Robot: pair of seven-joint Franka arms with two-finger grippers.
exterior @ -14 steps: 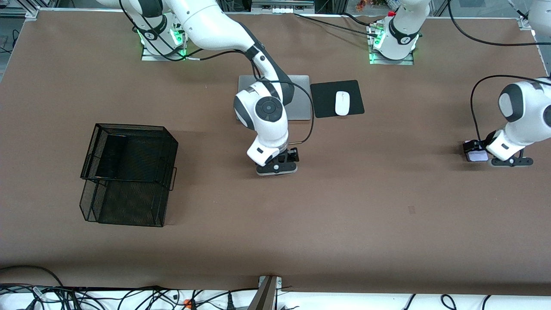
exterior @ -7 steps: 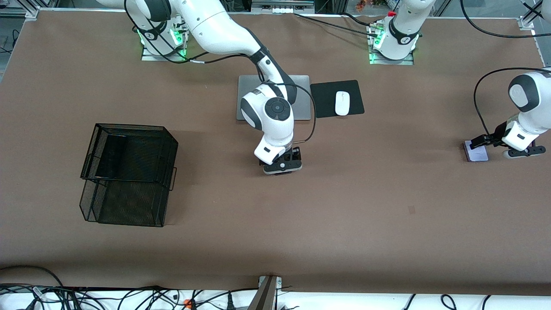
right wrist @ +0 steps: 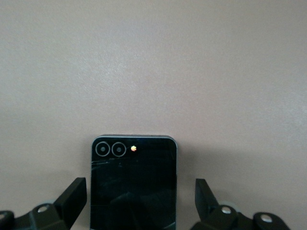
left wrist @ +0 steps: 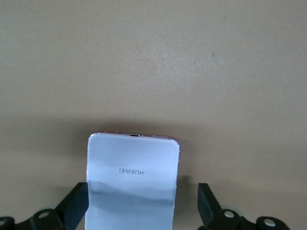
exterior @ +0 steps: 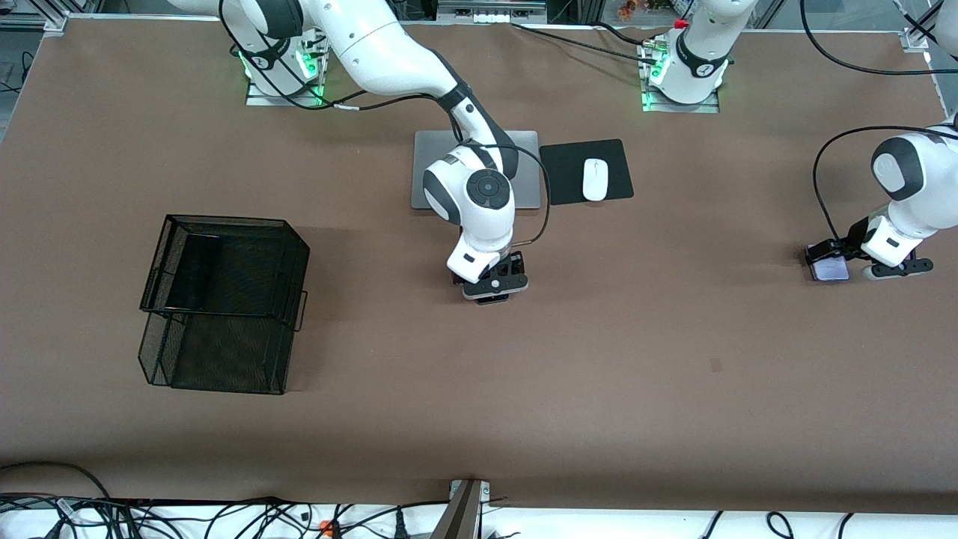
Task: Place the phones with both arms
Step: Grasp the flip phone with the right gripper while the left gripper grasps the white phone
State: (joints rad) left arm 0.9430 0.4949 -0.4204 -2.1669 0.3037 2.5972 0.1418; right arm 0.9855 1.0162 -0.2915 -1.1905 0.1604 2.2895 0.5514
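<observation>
At the right arm's end of the brown table point(exterior: 599, 389) stands a black wire basket point(exterior: 224, 303), well apart from both grippers, with what may be a long dark slab lying in its upper tier; it is too dim to be sure.

The right gripper point(exterior: 494, 288) is low over the middle of the table, nearer the front camera than the silver laptop point(exterior: 524, 168). Its fingers point(right wrist: 72, 196) stand apart, one on each side of the small black phone point(right wrist: 133, 184), which lies flat on the table directly beneath the gripper, with a clear gap at both edges. Two camera rings sit at the phone's outer end.

Beside the laptop, a white mouse point(exterior: 595, 180) rests on a black mouse pad point(exterior: 561, 176).

The left gripper point(exterior: 861, 258) is low at the left arm's end of the table. Its fingers point(left wrist: 207, 199) are spread wide around the pale lavender-white phone point(left wrist: 132, 179), lying flat under it; neither finger touches the phone.
</observation>
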